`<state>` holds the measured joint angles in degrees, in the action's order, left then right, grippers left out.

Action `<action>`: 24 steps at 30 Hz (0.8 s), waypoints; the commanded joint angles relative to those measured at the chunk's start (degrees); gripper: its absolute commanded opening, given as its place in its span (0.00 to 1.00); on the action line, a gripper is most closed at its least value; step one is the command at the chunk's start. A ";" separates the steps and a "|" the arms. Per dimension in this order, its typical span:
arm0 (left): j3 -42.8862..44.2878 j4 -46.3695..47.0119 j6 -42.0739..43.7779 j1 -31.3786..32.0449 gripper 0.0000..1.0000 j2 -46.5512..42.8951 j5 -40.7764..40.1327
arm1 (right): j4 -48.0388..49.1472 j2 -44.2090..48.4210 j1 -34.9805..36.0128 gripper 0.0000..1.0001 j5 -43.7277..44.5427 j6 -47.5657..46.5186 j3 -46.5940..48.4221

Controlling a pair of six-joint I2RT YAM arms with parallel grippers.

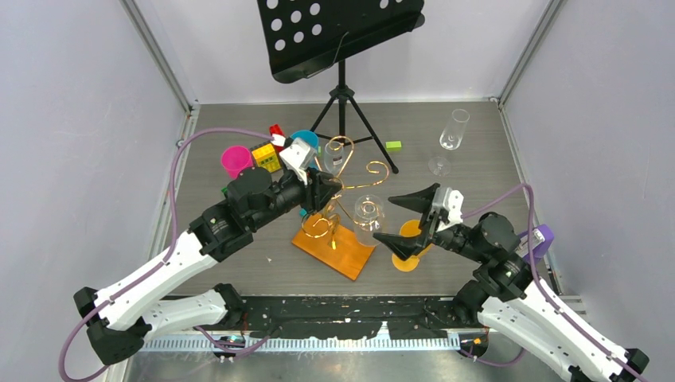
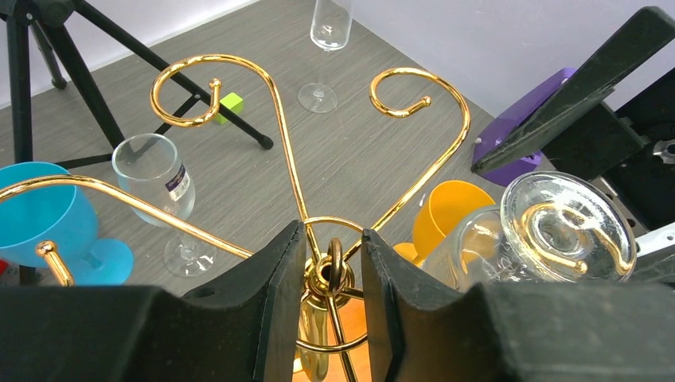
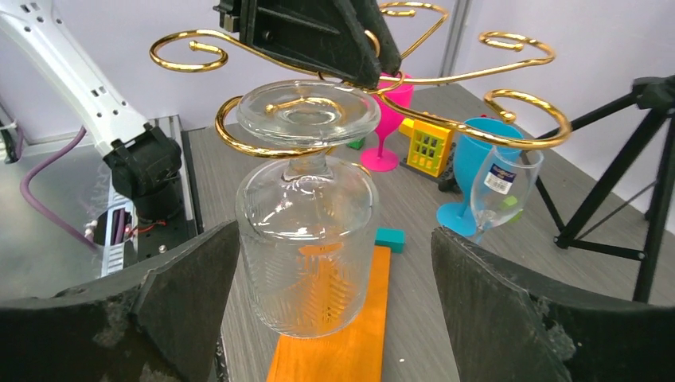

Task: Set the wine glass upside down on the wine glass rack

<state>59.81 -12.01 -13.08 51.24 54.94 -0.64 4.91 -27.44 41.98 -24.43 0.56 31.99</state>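
The clear ribbed wine glass [image 3: 306,239] hangs upside down, its foot caught in a loop of the gold wire rack [image 3: 350,358] on its orange base. It sits just beyond the wide-apart fingers of the right end effector [image 1: 388,219]. The left end effector [image 2: 333,239], its arm stretched forward, closely flanks the rack's stem; whether it actually grips cannot be told.

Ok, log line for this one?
wine glass: inverted, hung on wine glass rack | left end effector: partly open around rack | right end effector: open, clear of glass
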 commanded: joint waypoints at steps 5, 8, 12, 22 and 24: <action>-0.20 0.85 -0.42 -0.19 0.45 -1.39 -0.85 | -4.09 8.43 -0.15 0.95 11.14 1.80 1.83; 0.27 0.57 -0.98 -0.22 0.53 -2.09 -0.57 | -6.76 10.06 -0.17 0.95 15.10 2.86 2.24; 1.51 -0.16 -1.34 -0.18 0.63 -3.38 -0.31 | -9.61 11.67 -0.18 0.95 19.01 5.65 2.94; 10.16 -6.60 -1.26 -0.21 0.74 -6.30 -1.87 | -24.93 7.82 -0.15 0.95 37.35 18.37 9.56; 12.27 -8.41 -0.72 -0.24 0.74 -7.05 -2.85 | -32.40 5.39 -0.14 0.89 40.33 21.31 13.53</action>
<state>66.54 -17.98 -14.57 51.24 50.35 -1.28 -15.14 -18.31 41.89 6.09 14.00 37.56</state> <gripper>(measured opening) 0.734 0.939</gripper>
